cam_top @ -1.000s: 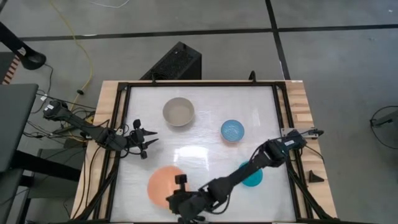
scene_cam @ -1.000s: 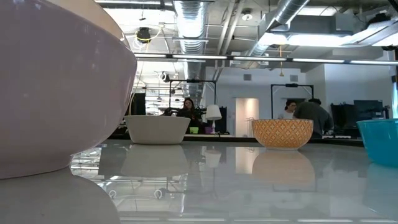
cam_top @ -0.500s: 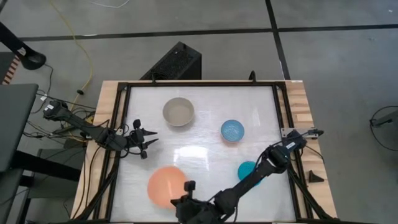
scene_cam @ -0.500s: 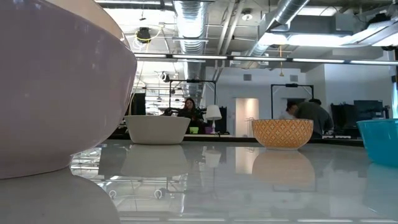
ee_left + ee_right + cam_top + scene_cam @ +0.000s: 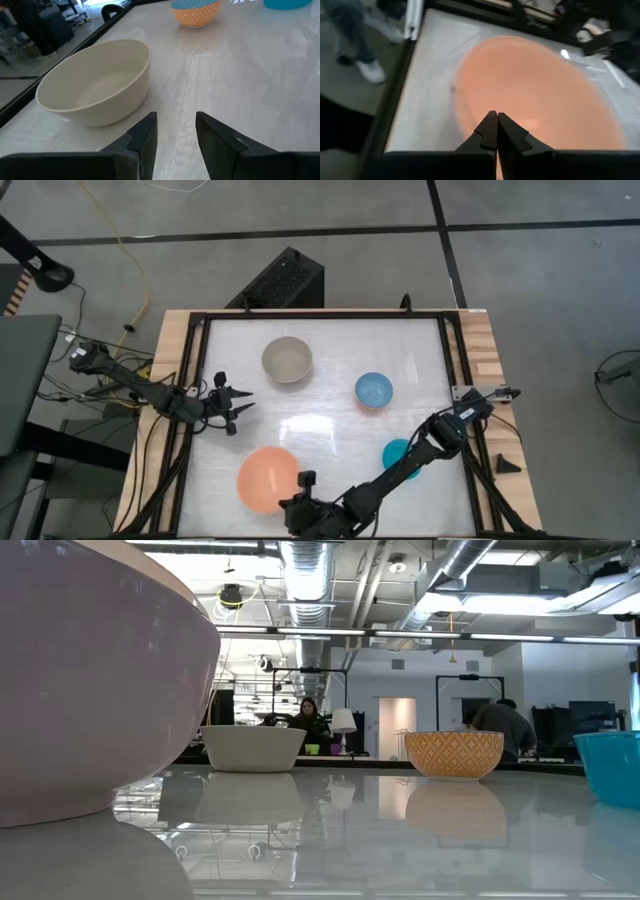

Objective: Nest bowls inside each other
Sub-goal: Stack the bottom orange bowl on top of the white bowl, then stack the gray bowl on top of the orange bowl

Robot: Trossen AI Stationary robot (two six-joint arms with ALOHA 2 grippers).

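The large salmon-pink bowl (image 5: 266, 478) sits on its base near the table's front edge, left of centre; it fills the left of the low view (image 5: 90, 680). My right gripper (image 5: 496, 116) is shut and points at this bowl from its right side (image 5: 298, 488), slanting down over the rim. Farther back are the grey-beige bowl (image 5: 287, 360), the light blue bowl (image 5: 374, 390) and the teal bowl (image 5: 398, 452), the last partly under my right arm. My left gripper (image 5: 175, 122) waits open at the table's left, facing the grey-beige bowl (image 5: 95, 82). My right gripper's shut fingertips (image 5: 490, 120) stand just over the right part of the salmon-pink bowl (image 5: 535, 95), coming level to slanting down from the table's right. Whether they touch the bowl I cannot tell.
A black frame (image 5: 200, 320) rims the white glossy table. Bare table lies between the bowls in the middle (image 5: 320, 425). A person's legs (image 5: 355, 45) show beyond the table's near edge, and people stand far back in the room (image 5: 500, 725).
My right gripper has sunk and slid a little toward the table's right and near edge, from over the salmon-pink bowl's inside to its right rim. The arm now covers less of the teal bowl. No bowl has moved.
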